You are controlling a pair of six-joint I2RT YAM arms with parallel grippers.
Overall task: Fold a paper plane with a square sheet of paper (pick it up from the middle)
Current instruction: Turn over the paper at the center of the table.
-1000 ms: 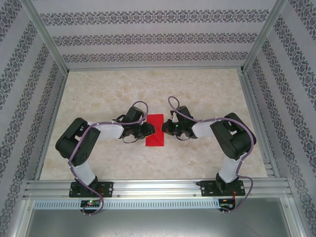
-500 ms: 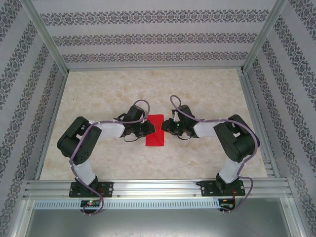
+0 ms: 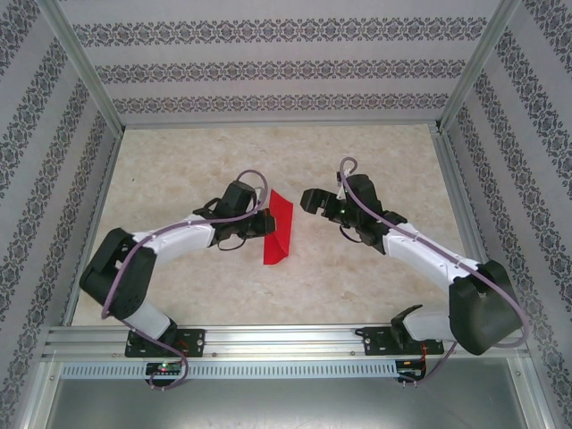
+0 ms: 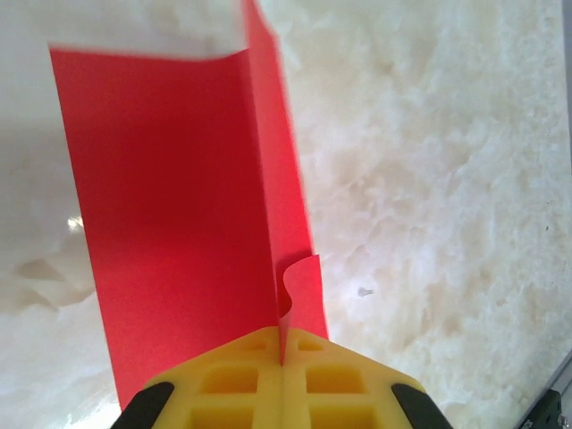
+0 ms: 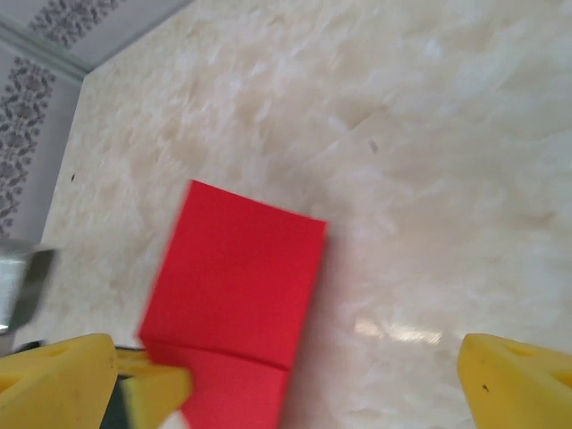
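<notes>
left jaws clamped on the paper (image 3: 280, 231) at its ridge, prob to lift it; right jaws wide open, just right of it.

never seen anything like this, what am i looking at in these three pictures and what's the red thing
You are looking at two robot arms, the left arm and the right arm, bolted at the near edge of a pale marble-look table. The wide picture comes from a fixed camera above and behind them. The other two pictures come from a small camera on each wrist, so the yellow pieces at the bottom are that arm's own fingers. The red thing is a sheet of red paper, creased, with one flap standing up. The left gripper is shut and pinches the paper at the crease. The right gripper is open and holds nothing. It sits apart from the paper with its yellow fingers spread wide.
</notes>
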